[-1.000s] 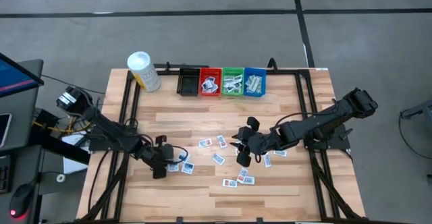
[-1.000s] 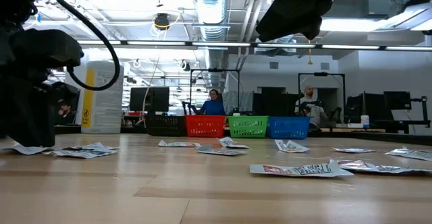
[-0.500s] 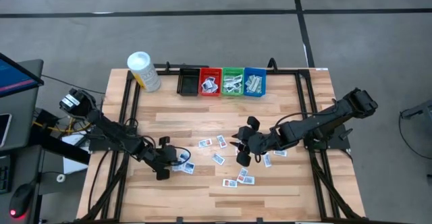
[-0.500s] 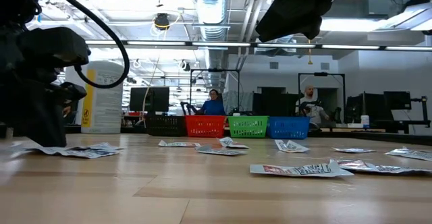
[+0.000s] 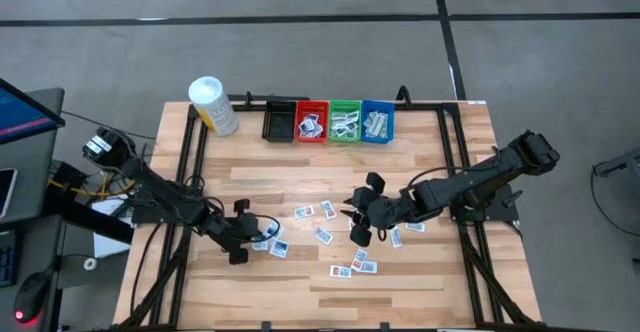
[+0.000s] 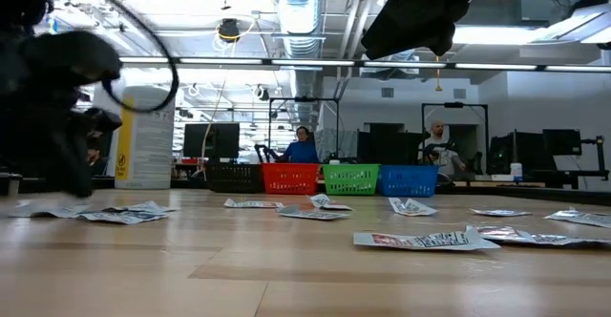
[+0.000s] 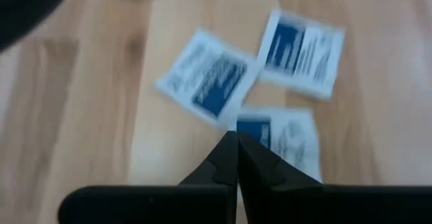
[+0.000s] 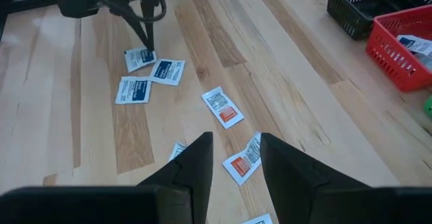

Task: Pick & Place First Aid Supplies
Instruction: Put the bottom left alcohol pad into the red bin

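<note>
The first aid packets (image 5: 330, 234) lie scattered across the middle of the wooden table (image 5: 420, 282), with a small cluster of three blue-printed ones (image 7: 209, 86) at the left side, and a few more already sitting in the red bin (image 5: 310, 122), green bin (image 5: 345, 122) and blue bin (image 5: 377, 122) at the far edge, next to the black bin (image 5: 279, 121) and the white-capped yellow bottle (image 5: 212, 106). The left gripper (image 7: 236, 150) stands over that left cluster, and its fingers, which were spread a second ago, have now snapped together until the two tips meet, right at the near edge of the lowest blue-printed packet (image 7: 283, 133). Whether they have actually pinched the packet's edge or merely closed against it cannot be told from the wrist view; in the right wrist view the closed tips hover just above that same packet (image 8: 139, 58). If the pinch has caught, the likely next step is a lift and a carry toward the bins; if not, the packet will stay flat on the wood when the arm rises. The right gripper (image 8: 233, 158) hovers over the central scatter with its fingers held moderately apart, empty, unchanged over the last second.
</note>
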You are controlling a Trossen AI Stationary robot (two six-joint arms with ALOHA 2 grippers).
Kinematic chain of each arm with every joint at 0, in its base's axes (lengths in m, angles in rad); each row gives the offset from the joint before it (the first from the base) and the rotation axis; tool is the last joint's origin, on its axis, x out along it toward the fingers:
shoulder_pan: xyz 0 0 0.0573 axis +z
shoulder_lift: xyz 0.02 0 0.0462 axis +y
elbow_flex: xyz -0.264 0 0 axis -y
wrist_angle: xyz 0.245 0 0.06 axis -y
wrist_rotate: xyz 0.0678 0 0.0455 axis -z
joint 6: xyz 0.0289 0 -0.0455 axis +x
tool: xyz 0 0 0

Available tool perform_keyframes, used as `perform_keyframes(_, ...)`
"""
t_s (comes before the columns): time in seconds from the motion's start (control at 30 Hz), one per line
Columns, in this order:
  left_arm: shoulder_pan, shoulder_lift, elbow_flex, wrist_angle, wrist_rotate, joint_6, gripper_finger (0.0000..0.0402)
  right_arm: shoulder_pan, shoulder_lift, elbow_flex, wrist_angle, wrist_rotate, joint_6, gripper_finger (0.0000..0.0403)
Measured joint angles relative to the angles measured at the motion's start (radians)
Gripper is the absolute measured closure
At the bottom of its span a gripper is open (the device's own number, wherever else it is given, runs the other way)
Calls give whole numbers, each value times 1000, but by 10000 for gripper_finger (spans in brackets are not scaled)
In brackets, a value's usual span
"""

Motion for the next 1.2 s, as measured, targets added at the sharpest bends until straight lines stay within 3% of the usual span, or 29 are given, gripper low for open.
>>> perform_keyframes(0.43,0,-36,4,45,7,14,382,0,0,0,0,2,24,285)
perform_keyframes(0.67,0,-5,6,53,3,62,310,0,0,0,0,2,26,285)
perform_keyframes(0.93,0,114,12,87,-11,56,240,0,0,0,0,2,40,285)
perform_keyframes(1.07,0,158,14,102,-19,37,234,0,0,0,0,2,51,285)
perform_keyframes(1.2,0,172,15,109,-10,31,254,0,0,0,0,2,52,285)
